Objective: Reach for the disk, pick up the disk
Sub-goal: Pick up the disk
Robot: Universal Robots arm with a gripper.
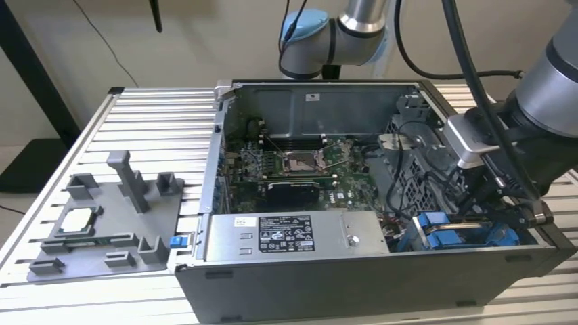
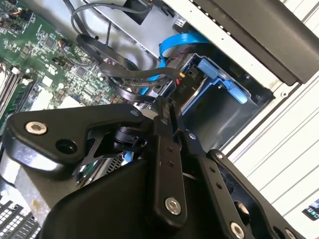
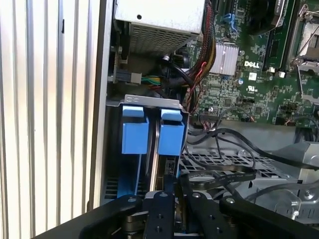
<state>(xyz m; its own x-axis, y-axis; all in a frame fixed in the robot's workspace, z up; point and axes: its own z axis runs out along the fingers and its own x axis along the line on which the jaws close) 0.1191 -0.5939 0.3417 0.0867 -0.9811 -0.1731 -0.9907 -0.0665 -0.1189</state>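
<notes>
Pincer [image 3: 164,199] at disk [image 3: 172,137] (blue-framed)

Showing bright blue on the disk [image 3: 170,139] carrier frame, with a second blue carrier [image 3: 135,134] beside it in the bay. Wearing matte black across the gripper [image 2: 162,112] links, dotted with silver screw heads. Displaying dark green on the motherboard [image 1: 298,169], speckled with small silver and black parts. Carrying a black-and-white label on the grey power supply box [image 1: 289,233]. Running silver ribbing along the slatted table [image 1: 135,122]. Sitting plain grey, the fixture plate [image 1: 104,233] with a silver-white chip [image 1: 76,220].
</notes>
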